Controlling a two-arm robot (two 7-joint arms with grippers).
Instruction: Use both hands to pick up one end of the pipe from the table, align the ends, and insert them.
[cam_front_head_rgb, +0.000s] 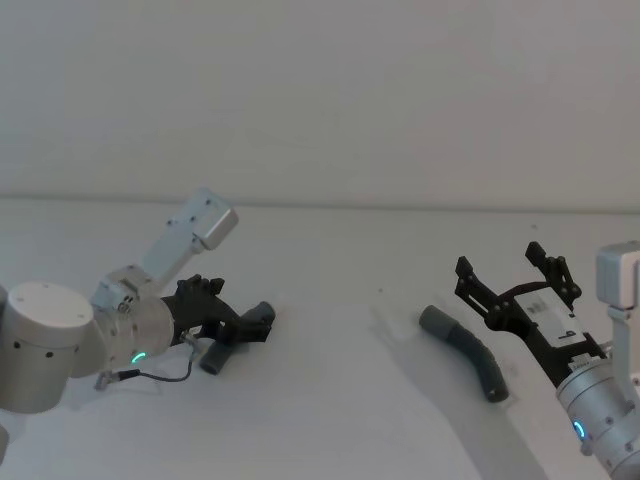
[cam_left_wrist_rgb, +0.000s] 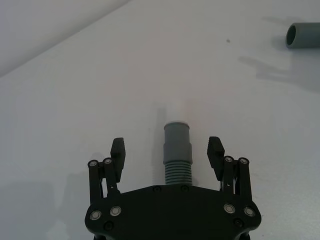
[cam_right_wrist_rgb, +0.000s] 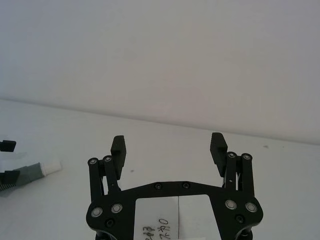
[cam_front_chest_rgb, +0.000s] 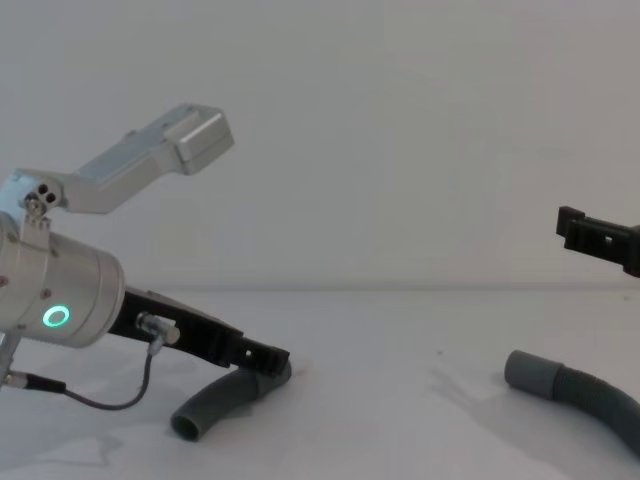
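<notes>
The left pincer, a black plastic gripper on a silver cylindrical arm with a green ring light, is down low over the plain white matte table. It is spread wide. Between its fingers lies the short curved dark grey plastic elbow tube, with a clear gap on either side, so the pads flank the tube without pressing on it. The tube's ribbed stretch sits close to the pincer's palm. Its narrow stepped collar and white tip point forward, out past the fingertips. In the chest view the tube's bent far end reaches back under the pincer and rests on the table. The right pincer, also black plastic, hangs raised above the table with its fingers far apart and nothing between them. The longer ribbed flexible dark grey hose lies flat on the table below this pincer, a little to its left. The hose's wider smooth grey cuff faces across towards the left pincer, well apart from the white tip. The two pincers are far from each other.
</notes>
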